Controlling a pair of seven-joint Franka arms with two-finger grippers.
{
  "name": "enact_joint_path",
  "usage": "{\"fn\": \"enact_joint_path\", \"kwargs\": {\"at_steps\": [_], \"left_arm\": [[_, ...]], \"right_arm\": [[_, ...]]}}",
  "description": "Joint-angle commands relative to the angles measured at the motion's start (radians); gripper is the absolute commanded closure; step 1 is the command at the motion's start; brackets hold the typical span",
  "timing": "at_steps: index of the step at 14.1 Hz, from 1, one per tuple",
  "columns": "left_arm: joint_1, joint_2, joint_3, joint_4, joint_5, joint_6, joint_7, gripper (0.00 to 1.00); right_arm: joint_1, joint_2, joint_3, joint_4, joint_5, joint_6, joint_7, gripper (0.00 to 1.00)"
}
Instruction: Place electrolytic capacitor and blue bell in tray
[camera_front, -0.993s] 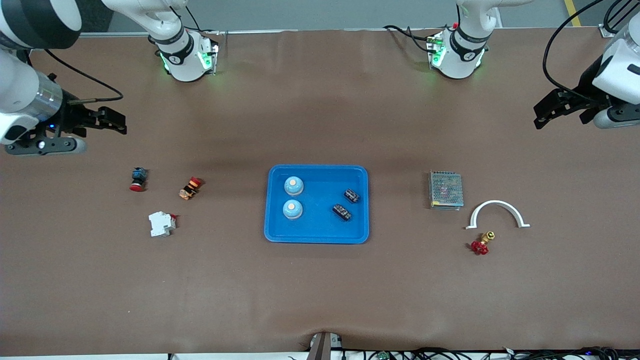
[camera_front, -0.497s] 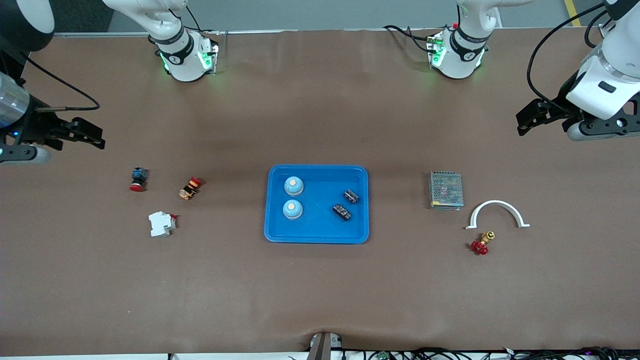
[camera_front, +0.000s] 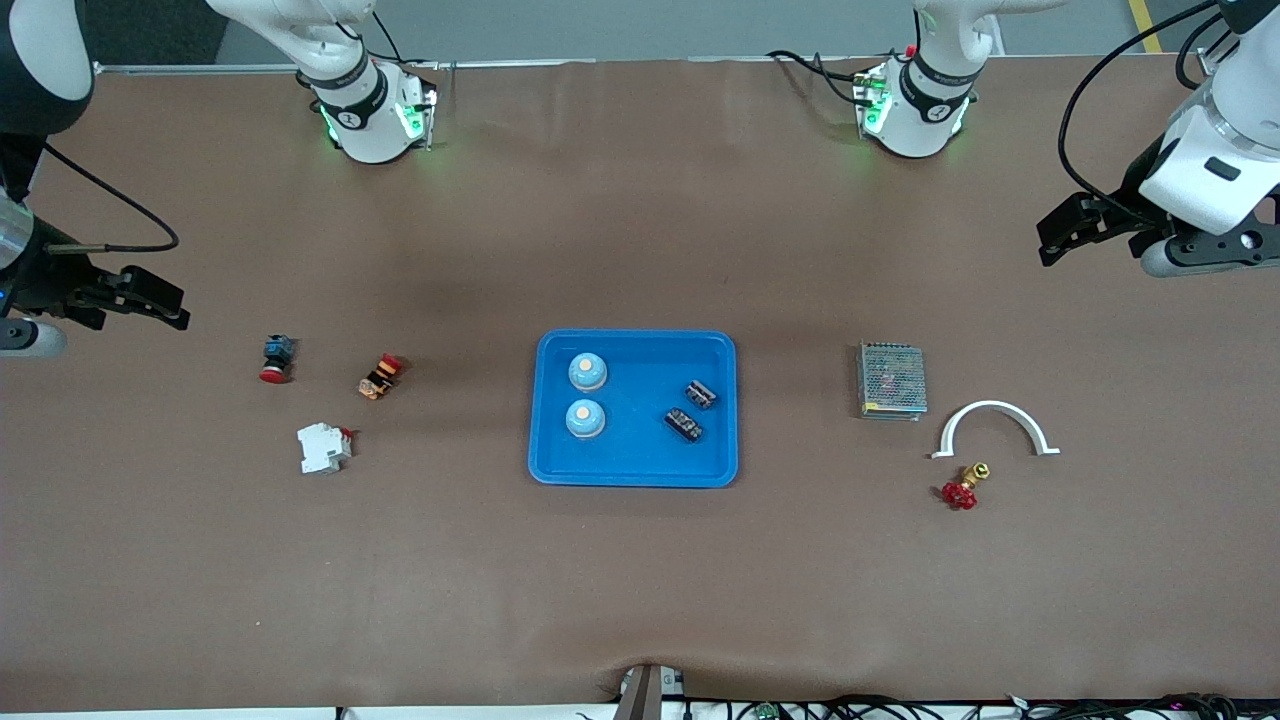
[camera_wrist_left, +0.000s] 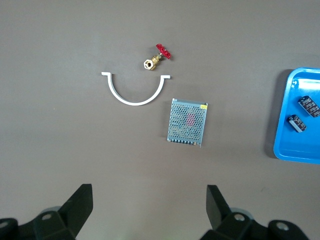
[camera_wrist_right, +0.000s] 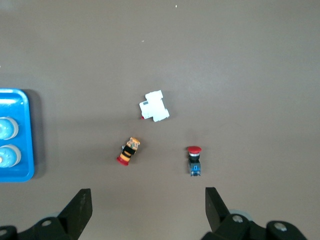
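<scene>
The bright-blue tray (camera_front: 640, 445) lies mid-table. In it are two blue bells (camera_front: 587, 372) (camera_front: 585, 418) toward the right arm's end and two black electrolytic capacitors (camera_front: 702, 392) (camera_front: 684, 424) toward the left arm's end. My left gripper (camera_front: 1062, 230) is open and empty, in the air over bare table at the left arm's end. My right gripper (camera_front: 150, 300) is open and empty over bare table at the right arm's end. The left wrist view shows its open gripper (camera_wrist_left: 149, 200), the tray (camera_wrist_left: 295, 147) and a capacitor (camera_wrist_left: 310, 106). The right wrist view shows its open gripper (camera_wrist_right: 148, 202), the tray (camera_wrist_right: 26, 135) and a bell (camera_wrist_right: 6, 155).
A metal mesh box (camera_front: 890, 380), a white arch piece (camera_front: 993, 428) and a red-handled brass valve (camera_front: 962, 488) lie toward the left arm's end. A white breaker (camera_front: 323, 447), an orange-red button (camera_front: 379, 376) and a blue-red button (camera_front: 276, 358) lie toward the right arm's end.
My right gripper has drawn farther out toward its end of the table. My left gripper has shifted slightly. The tray and its contents have not moved.
</scene>
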Motion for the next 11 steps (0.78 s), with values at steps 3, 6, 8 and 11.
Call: {"fn": "enact_joint_path", "kwargs": {"at_steps": [3, 6, 8, 11], "left_arm": [[0.002, 0.014, -0.003, 0.035, 0.019, -0.016, -0.011, 0.0], [0.002, 0.014, -0.006, 0.035, 0.017, -0.017, -0.013, 0.0], [0.0, 0.014, -0.006, 0.033, 0.017, -0.017, -0.011, 0.0], [0.003, 0.008, -0.006, 0.035, 0.017, -0.023, -0.007, 0.0]], "right_arm": [[-0.02, -0.172, 0.019, -0.223, -0.007, 0.108, -0.016, 0.0], [-0.02, -0.172, 0.019, -0.186, 0.003, 0.078, -0.044, 0.0], [-0.023, -0.174, 0.014, -0.186, 0.011, 0.078, -0.053, 0.0], [-0.023, -0.175, 0.008, -0.186, 0.014, 0.078, -0.055, 0.0]]}}
